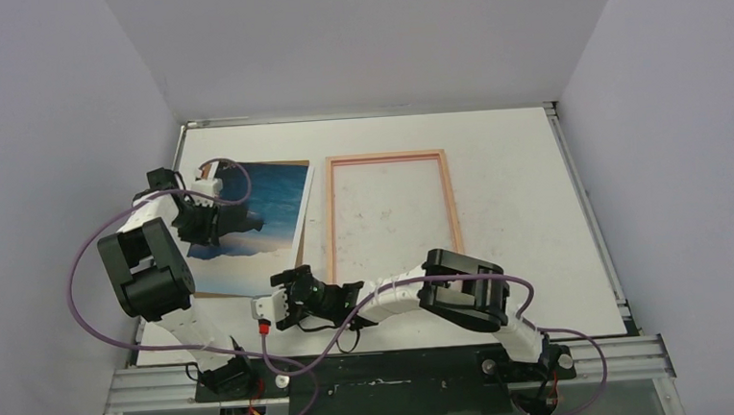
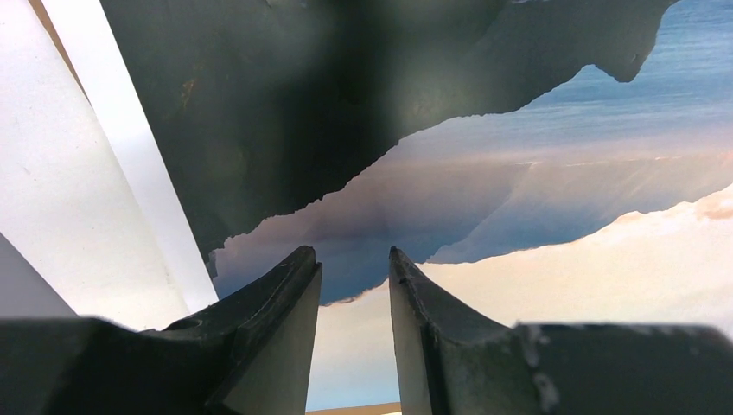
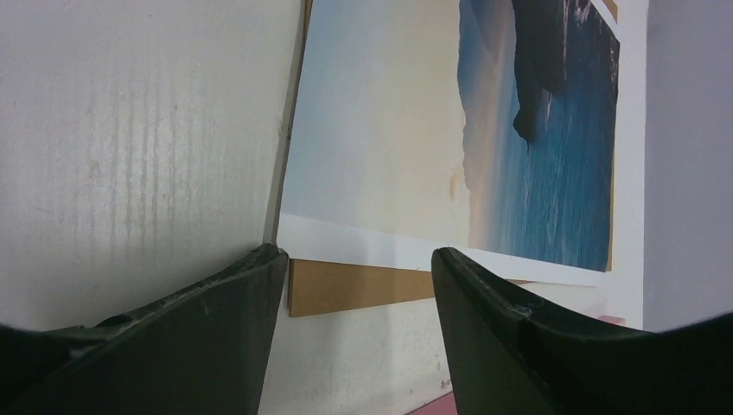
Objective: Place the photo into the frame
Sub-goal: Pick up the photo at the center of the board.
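The photo, blue sea with dark rock and a pale area, lies flat at the left of the table on a brown backing board. The pink frame lies flat just right of it, with bare table inside. My left gripper hovers over the photo's left part, open by a narrow gap with nothing between the fingers; its view is filled by the photo under the gripper. My right gripper is open and empty, just off the photo's near right corner; its view shows the photo and the board's edge.
White walls close in the table on the left, back and right. A metal rail runs along the near edge by the arm bases. Purple cables loop from both arms.
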`<state>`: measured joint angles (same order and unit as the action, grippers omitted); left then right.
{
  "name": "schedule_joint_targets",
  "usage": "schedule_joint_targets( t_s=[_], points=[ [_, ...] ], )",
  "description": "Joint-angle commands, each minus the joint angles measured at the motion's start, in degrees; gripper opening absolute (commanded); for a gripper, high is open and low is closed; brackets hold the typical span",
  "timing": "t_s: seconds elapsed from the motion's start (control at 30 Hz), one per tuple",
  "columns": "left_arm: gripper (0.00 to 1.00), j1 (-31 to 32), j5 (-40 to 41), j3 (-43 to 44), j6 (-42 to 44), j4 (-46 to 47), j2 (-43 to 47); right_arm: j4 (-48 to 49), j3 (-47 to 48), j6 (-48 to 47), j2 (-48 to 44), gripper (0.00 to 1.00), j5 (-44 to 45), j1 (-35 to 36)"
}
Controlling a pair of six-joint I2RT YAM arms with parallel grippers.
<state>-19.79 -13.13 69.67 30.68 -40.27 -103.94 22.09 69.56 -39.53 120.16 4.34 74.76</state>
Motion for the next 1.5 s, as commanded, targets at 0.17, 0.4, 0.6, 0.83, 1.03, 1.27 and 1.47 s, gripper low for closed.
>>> schedule_joint_targets(
  t_s=[0.17, 0.4, 0.6, 0.83, 1.03, 1.27, 1.47],
  points=[
    [0.32, 1.25, 1.17, -0.88, 2.02, 1.82, 1.19, 3.18, 1.72, -1.13, 0.95, 0.51, 2.43, 1.83],
    [0.31, 1.62, 1.26, -1.05, 2.35, 1.08, 1.02, 6.4, 2.26, 1.36, 1.33, 0.46, 3.77, 2.49],
    [0.3, 1.77, 1.13, -0.94, 2.52, 0.58, 0.75, 8.57, 2.88, 2.88, 1.78, 0.42, 4.98, 2.58],
    [0.29, 1.78, 0.85, -1.0, 2.9, -0.18, 0.23, 9.64, 3.1, 3.93, 2.14, 0.39, 5.37, 2.6],
    [0.28, 1.77, 0.07, -0.47, 3.14, -1.35, 0.06, 9.26, 4.15, 2.53, 3.54, 0.4, 5.11, 2.58],
    [0.26, 1.77, -1.0, 0.54, 3.28, -3.08, -0.8, 11.65, 4.56, 1.55, 4.57, 0.47, 6.48, 2.66],
    [0.25, 1.78, -1.68, 0.75, 3.96, -4.25, -1.26, 15.54, 4.46, -0.04, 5.6, 0.46, 8.03, 3.34]
  ],
)
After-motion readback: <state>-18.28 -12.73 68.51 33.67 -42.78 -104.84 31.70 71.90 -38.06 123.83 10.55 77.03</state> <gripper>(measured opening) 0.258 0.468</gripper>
